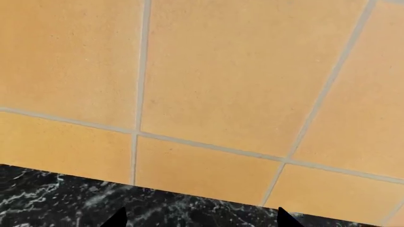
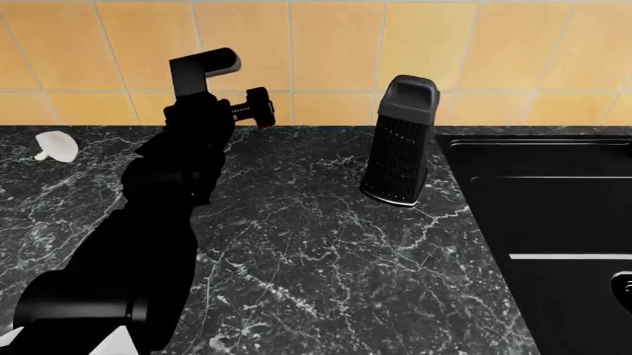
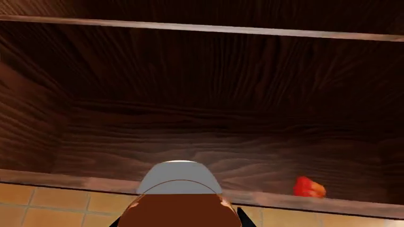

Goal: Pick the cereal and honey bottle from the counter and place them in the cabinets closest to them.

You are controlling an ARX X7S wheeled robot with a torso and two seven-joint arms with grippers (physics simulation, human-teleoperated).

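Observation:
The honey bottle [image 3: 179, 204], amber-brown with a white cap, fills the near part of the right wrist view. My right gripper [image 3: 180, 220] is shut on it, a dark fingertip showing on each side. The bottle is held up in front of an open dark-wood cabinet [image 3: 189, 118]. My left gripper [image 2: 259, 107] hovers open and empty over the back of the black marble counter [image 2: 296, 244], close to the orange tiled wall; its two fingertips [image 1: 118, 219] stand far apart. The cereal is out of view.
A tall black grater [image 2: 398, 144] stands on the counter right of my left arm. A black sink [image 2: 553, 222] lies at the right. A small white object [image 2: 55, 146] lies at the far left. A red object [image 3: 309, 187] sits inside the cabinet.

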